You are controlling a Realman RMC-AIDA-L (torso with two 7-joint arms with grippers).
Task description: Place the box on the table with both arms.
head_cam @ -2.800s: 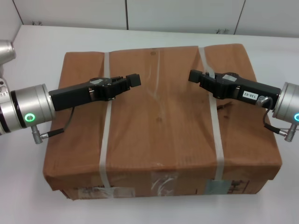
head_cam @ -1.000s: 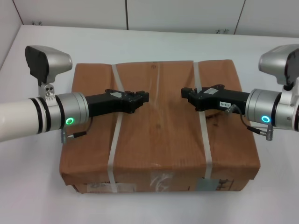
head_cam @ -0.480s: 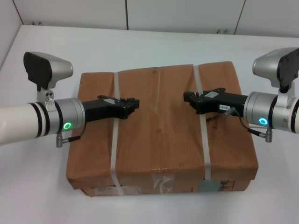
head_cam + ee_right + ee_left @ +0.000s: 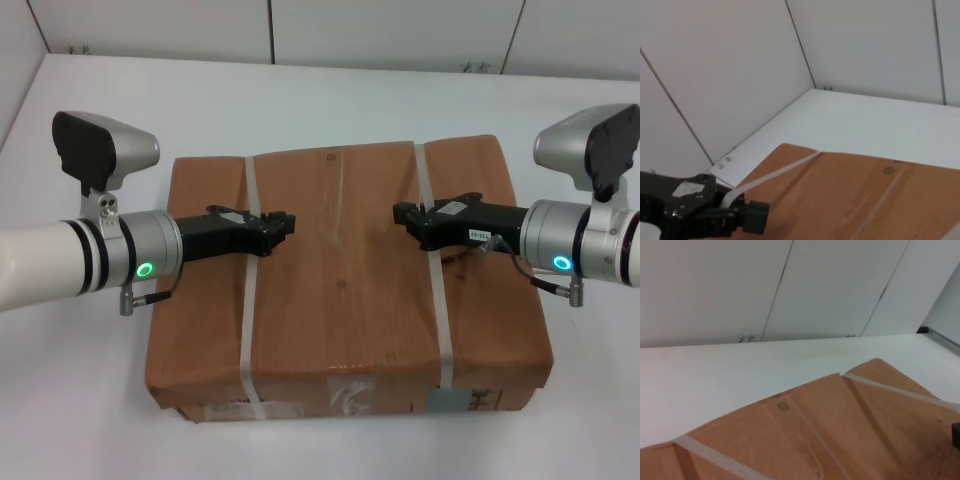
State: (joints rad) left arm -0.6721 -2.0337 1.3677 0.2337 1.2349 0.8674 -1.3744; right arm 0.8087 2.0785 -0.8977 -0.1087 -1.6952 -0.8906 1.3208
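The box [image 4: 345,275] lies flat on the table [image 4: 330,95], filling the middle of it, label side toward the robot. The left gripper [image 4: 282,226] sits over the box's left strap [image 4: 245,300], the right gripper [image 4: 405,214] over the right strap [image 4: 433,280], both low against the top face and pointing inward at each other, well apart across the box's centre. Whether either gripper's fingers are spread or closed I cannot tell; the tips look bunched together and may be hooked at the straps, but the contact is hidden. Judging by its breadth and the creased, slightly bowed cardboard, the box is bulky rather than stiff: the top panel would likely give under a hard press, and the plain faces offer nothing to pinch. The straps are the sensible holds, one per arm, kept level so the load does not tip; they are thin and smooth, so a gripper could slide along them. The box seems already to rest on the table, and the remaining work is probably grasping the straps. Around the box there is bare table on its left, right and far sides, up to the wall panels [image 4: 270,25]; the near edge of the box lies close to the robot, so outward and upward is the free way to retreat.
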